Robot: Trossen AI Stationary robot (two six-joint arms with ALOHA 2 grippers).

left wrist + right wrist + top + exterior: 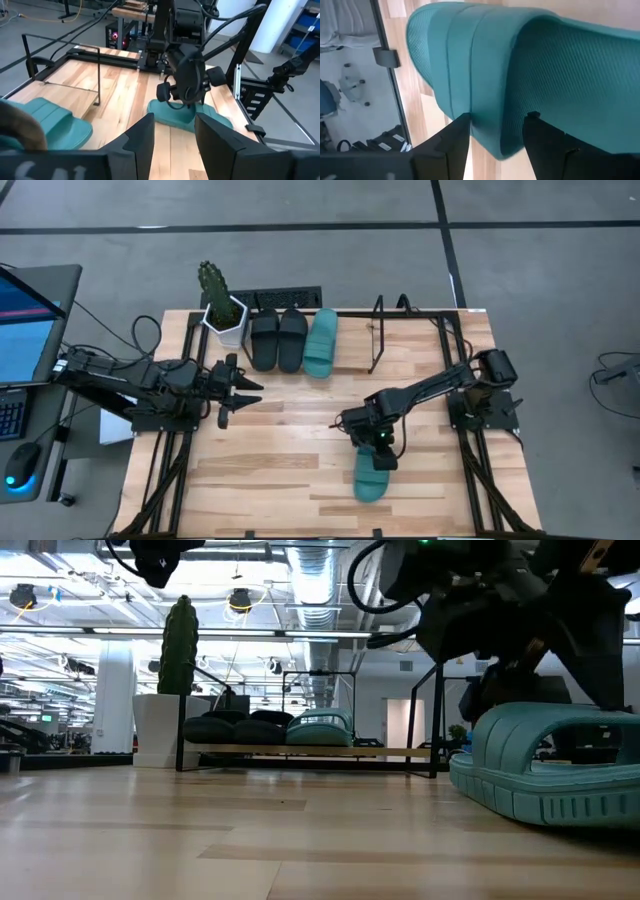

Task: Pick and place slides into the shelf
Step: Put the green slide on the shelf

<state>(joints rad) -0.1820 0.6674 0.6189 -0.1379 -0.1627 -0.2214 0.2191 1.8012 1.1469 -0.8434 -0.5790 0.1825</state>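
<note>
One teal slide [372,478] lies sole-down on the table near the middle of its near side; it also shows in the low view [545,765] and the left wrist view [172,115]. My right gripper [380,445] is over its strap, fingers pointing down. The shelf [390,330] stands along the far edge. Two black slides [278,338] and the other teal slide [322,342] rest side by side on its left half. My left gripper [245,392] hovers open above the table's left side, holding nothing. My right gripper [495,132] comes from above onto the teal slide's strap at its open edge [492,142]. One finger [455,137] is by the ribbed outer face, the other [542,137] by the mesh inner side. The strap doesn't fill the gap yet. The sole stays flat on the table [540,810].
A white pot with a cactus [222,310] stands at the shelf's left end. The shelf's right half [420,340] holds nothing. Black arm-mount frames [165,470] run along both table sides. A laptop and a mouse [22,465] sit left of the table.
</note>
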